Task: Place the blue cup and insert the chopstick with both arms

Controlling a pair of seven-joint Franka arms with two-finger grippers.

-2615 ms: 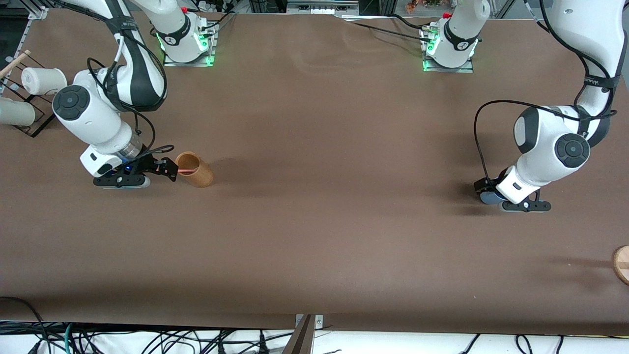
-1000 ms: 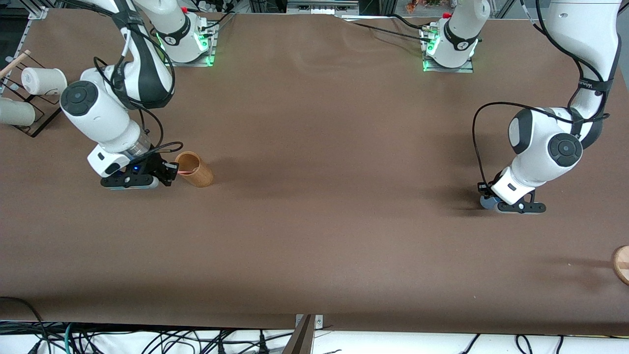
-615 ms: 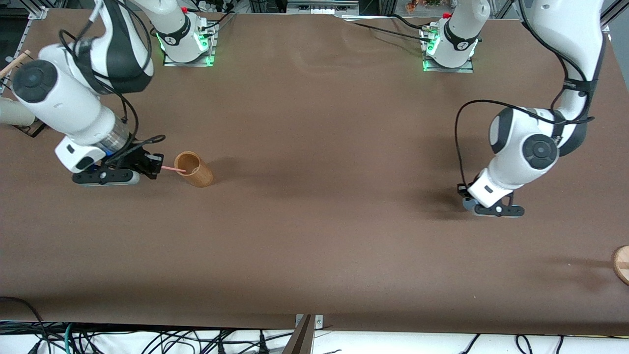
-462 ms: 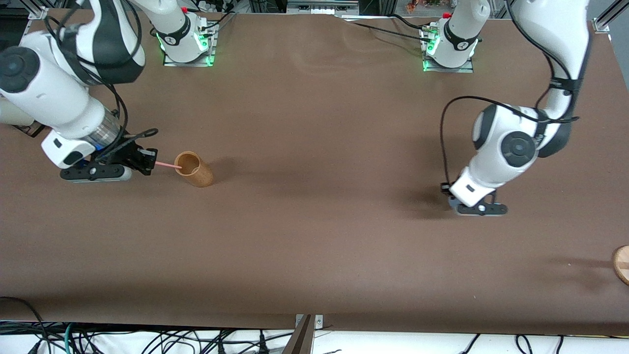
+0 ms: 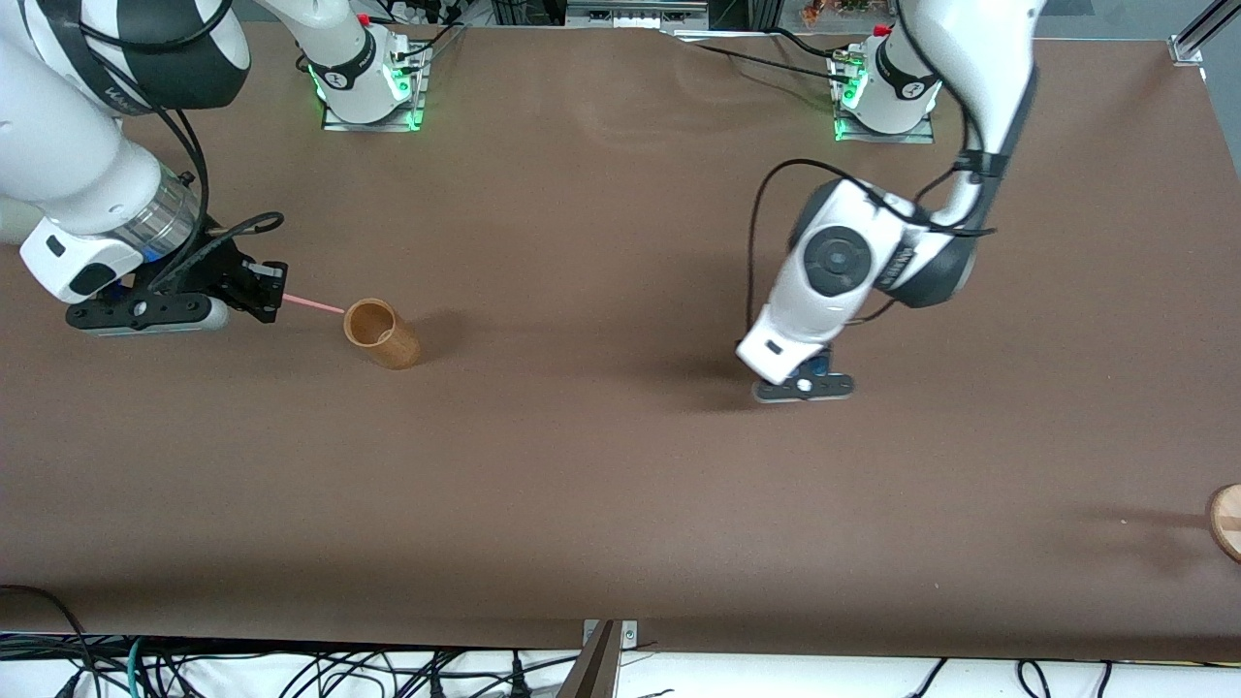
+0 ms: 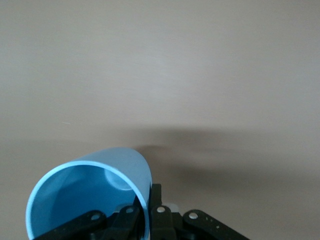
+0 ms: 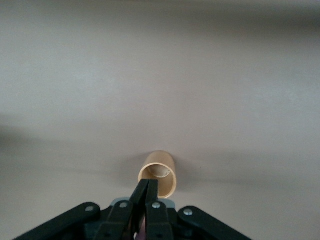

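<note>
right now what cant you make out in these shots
- Blue cup: in the front view it is almost wholly hidden under the left arm's wrist; in the left wrist view the lower part of its rim is cut off by the edge.
- Chopstick: the right wrist view barely shows it between the right tool's fingers.
- Round wooden thing: cut off by the front view's edge.

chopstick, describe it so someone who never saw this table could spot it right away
Start at the right arm's end of the brown table, where the right gripper hangs shut above the surface. The chopstick sticks out of its fingers, its free tip over the rim of the tan wooden cup. It is the only thin, straight, pale pink stick there.
</note>
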